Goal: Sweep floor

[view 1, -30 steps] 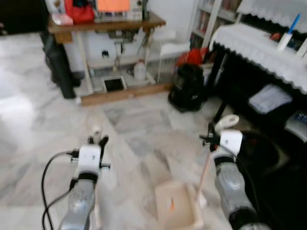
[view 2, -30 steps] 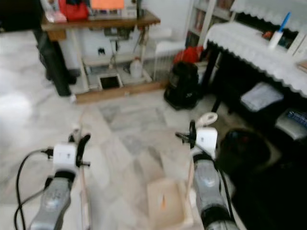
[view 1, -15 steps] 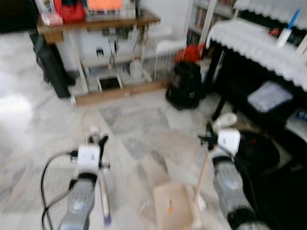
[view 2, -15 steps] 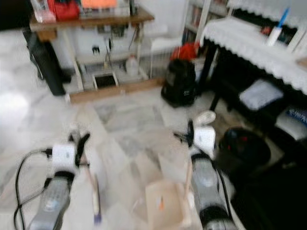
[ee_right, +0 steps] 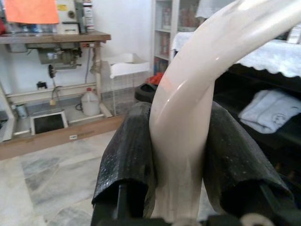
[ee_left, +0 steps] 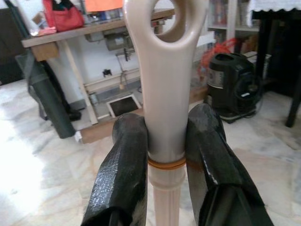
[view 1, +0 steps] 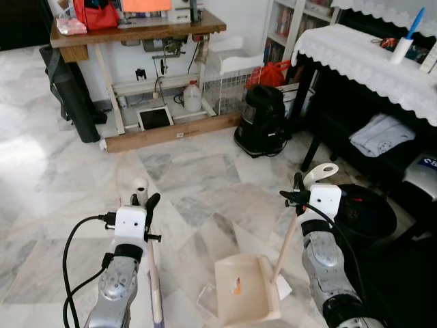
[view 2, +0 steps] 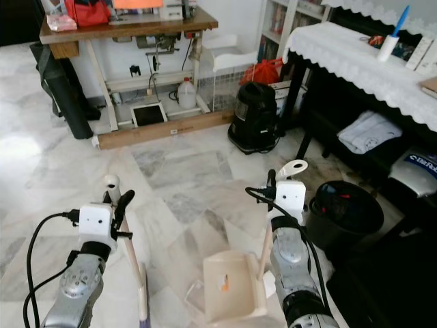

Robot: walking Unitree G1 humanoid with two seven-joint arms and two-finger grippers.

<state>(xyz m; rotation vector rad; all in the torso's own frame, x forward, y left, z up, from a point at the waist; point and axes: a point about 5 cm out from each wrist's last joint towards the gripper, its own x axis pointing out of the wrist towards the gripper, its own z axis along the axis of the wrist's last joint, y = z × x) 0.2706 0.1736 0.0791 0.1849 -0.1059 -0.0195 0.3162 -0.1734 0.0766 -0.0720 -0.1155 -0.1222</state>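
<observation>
The left gripper sits at about 8 o'clock in the head view, its two black fingers clamped on the cream broom handle just under its looped end. The broom slants down from that grip toward 6 o'clock, over the marble floor. The right gripper is at about 4 o'clock, fingers closed tight on the curved cream top of the dustpan handle. Its cream shaft runs down to the dustpan, which rests on the floor at 6 o'clock between the two arms, an orange scrap lying in its tray and a clear wrapper touching its left edge.

Compared with half a second ago, the view is sharp instead of blurred, and the whole scene has shifted slightly, so the camera has moved. Both grips look unchanged, and the dustpan stays low between the arms.

At 12 o'clock stands a wooden table; a black vacuum cleaner sits at 1 o'clock and a black bin at 3 o'clock
</observation>
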